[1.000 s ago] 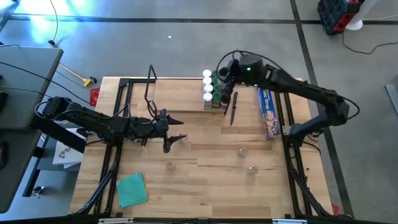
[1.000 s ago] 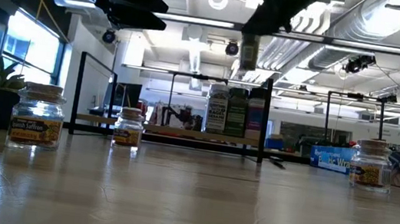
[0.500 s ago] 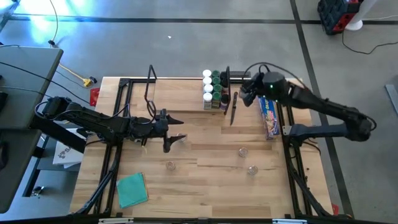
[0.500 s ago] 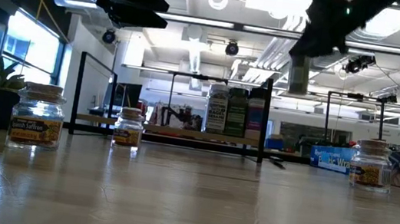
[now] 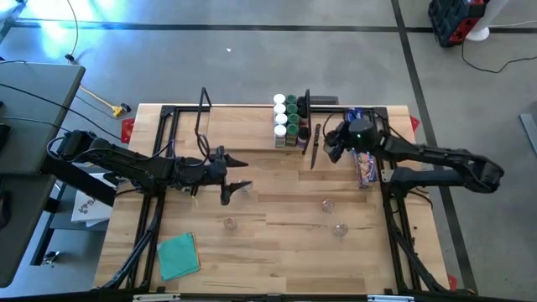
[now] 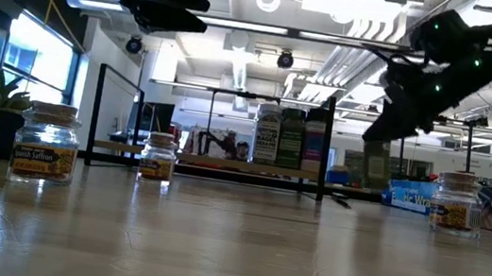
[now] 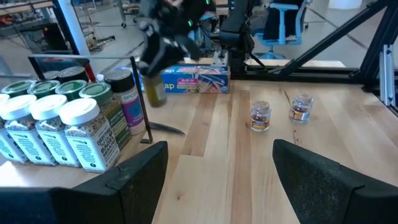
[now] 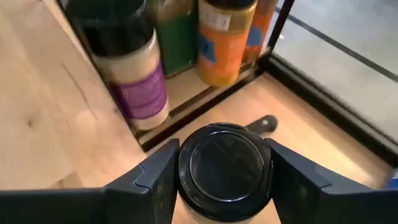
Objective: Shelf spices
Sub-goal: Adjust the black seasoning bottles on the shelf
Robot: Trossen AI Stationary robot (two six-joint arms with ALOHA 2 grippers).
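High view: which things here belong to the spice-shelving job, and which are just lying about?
Job:
- shelf
- shelved spice jars
- four loose jars on the table
- dark-lidded jar in the right gripper

Lying about:
- blue wrap box
- green cloth
- black utensil

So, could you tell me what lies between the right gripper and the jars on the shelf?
In the high view, only a thin dark utensil lies between the right gripper, shut on a black-lidded jar, and the shelved jars.

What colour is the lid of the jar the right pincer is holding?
Black lid, seen best in the right wrist view.
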